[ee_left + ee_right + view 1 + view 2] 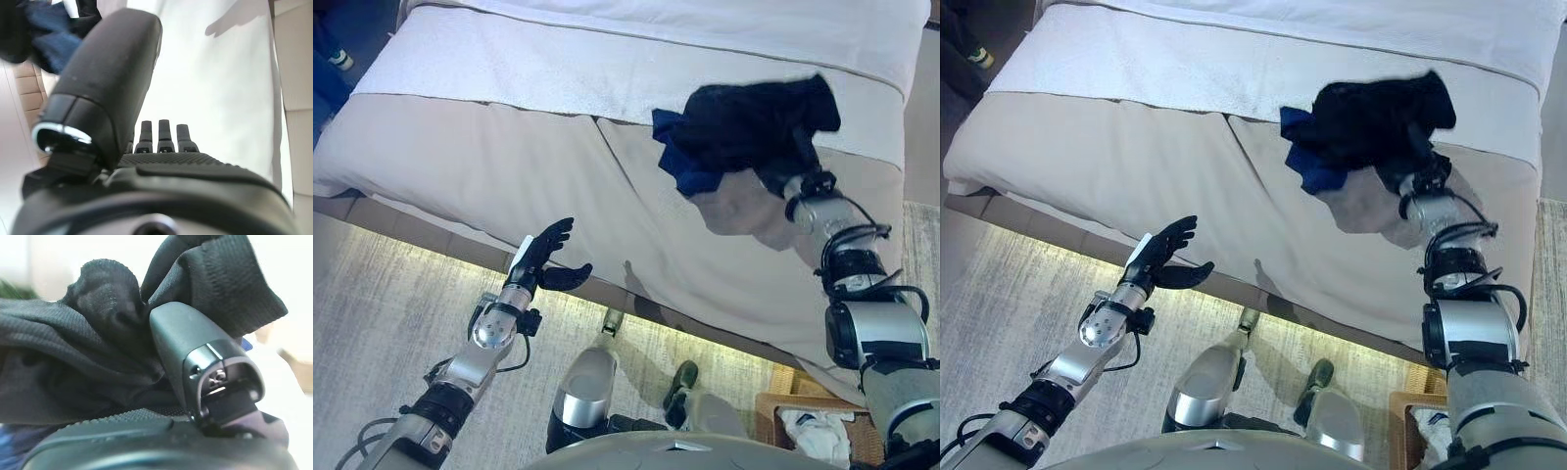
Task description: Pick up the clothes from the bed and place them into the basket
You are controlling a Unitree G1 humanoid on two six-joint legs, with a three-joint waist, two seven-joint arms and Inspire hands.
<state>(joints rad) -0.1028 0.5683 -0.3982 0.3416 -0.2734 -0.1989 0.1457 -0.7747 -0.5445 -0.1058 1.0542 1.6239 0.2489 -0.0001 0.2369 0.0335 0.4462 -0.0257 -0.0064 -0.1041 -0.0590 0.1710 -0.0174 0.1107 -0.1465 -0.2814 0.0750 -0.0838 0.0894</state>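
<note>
A bundle of dark clothes, black cloth (759, 122) with a blue piece (683, 168) hanging from it, is held up above the bed (489, 166). My right hand (783, 176) is shut on the bundle from below; in the right wrist view the thumb (195, 357) presses into black cloth (88, 357). My left hand (546, 257) is open and empty at the bed's near edge, fingers straight (160, 134). A wicker basket (773, 411) with white cloth (818, 431) in it stands on the floor at the lower right.
The bed has a beige cover and a white blanket (607, 59) further back. A pale patterned rug (372, 323) covers the floor in front of the bed. A person in dark clothes (328, 59) stands at the far left.
</note>
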